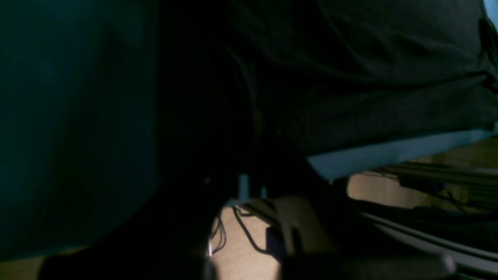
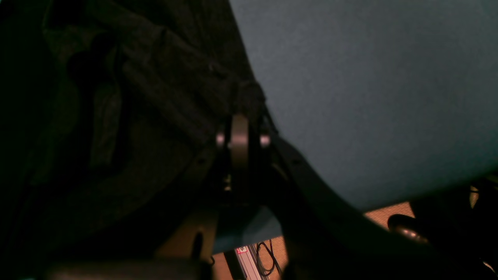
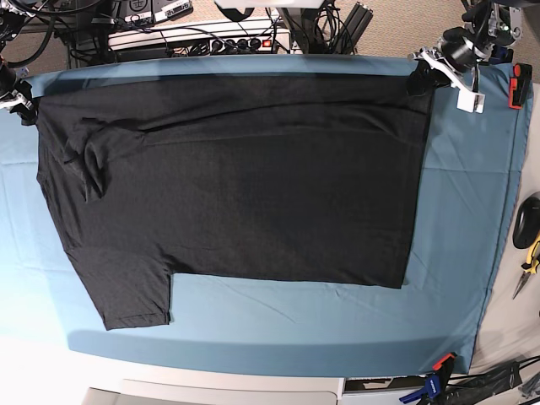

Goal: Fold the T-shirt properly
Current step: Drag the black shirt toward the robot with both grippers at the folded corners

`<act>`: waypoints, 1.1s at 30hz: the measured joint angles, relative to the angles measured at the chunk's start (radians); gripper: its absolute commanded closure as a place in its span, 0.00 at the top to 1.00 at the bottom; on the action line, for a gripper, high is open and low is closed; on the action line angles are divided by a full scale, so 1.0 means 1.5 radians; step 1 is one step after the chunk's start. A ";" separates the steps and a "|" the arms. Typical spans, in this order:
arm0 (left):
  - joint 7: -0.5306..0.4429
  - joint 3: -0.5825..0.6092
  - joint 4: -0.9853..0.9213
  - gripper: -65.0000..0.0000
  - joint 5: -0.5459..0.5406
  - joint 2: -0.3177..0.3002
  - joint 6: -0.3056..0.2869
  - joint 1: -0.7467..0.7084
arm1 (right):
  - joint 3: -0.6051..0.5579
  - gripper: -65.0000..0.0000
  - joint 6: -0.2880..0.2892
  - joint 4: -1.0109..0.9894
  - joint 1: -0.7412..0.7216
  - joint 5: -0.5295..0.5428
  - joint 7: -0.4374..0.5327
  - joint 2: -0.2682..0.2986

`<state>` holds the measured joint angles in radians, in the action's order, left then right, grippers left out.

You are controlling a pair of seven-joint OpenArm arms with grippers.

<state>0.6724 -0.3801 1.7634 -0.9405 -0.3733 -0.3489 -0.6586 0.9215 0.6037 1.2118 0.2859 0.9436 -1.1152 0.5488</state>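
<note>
The black T-shirt (image 3: 245, 177) lies spread flat, plain side up, on the blue table cloth (image 3: 472, 219). One short sleeve (image 3: 135, 295) sticks out at the front left, and the fabric near the far left is rumpled. My left gripper (image 3: 418, 83) is shut on the shirt's far right corner. My right gripper (image 3: 25, 111) is shut on its far left corner. In the right wrist view the gripper (image 2: 245, 105) pinches bunched black T-shirt (image 2: 148, 116) fabric. The left wrist view shows the dark T-shirt (image 1: 389, 77) over the cloth edge, with the fingers lost in shadow.
A power strip with cables (image 3: 202, 38) lies behind the table's far edge. A red clamp (image 3: 515, 87) holds the cloth at the far right and another clamp (image 3: 434, 380) at the front right. Hand tools (image 3: 527, 245) lie past the right edge.
</note>
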 measured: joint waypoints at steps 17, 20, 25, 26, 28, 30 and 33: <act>-0.004 0.000 0.017 0.00 -0.002 0.002 0.000 -0.032 | 0.000 0.00 0.000 0.000 0.000 0.000 -0.010 0.000; 0.004 0.000 0.034 0.00 0.005 0.006 0.001 -0.043 | 0.000 0.00 0.000 0.000 0.002 0.000 -0.012 0.000; 0.006 0.000 0.041 0.00 0.016 0.010 0.003 -0.043 | 0.000 0.00 0.000 0.000 0.015 0.001 -0.012 0.000; 0.006 0.000 0.041 0.00 0.016 0.010 0.003 -0.043 | 0.000 0.00 0.000 0.000 0.017 0.000 -0.012 0.000; 0.005 0.000 0.041 0.00 0.016 0.010 0.003 -0.043 | 0.000 0.00 0.002 0.000 0.018 0.000 -0.012 0.000; 0.005 0.000 0.041 0.00 0.016 0.010 0.003 -0.043 | 0.000 0.00 0.002 0.000 0.018 0.000 -0.004 0.000; 0.005 0.000 0.041 0.00 0.016 0.010 0.003 -0.043 | 0.000 0.00 0.003 0.000 0.018 0.000 -0.004 0.000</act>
<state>0.6804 -0.3801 1.8244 -0.9173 -0.3580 -0.3443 -0.7227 0.9215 0.6075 1.2118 0.3130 0.9440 -1.1210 0.5488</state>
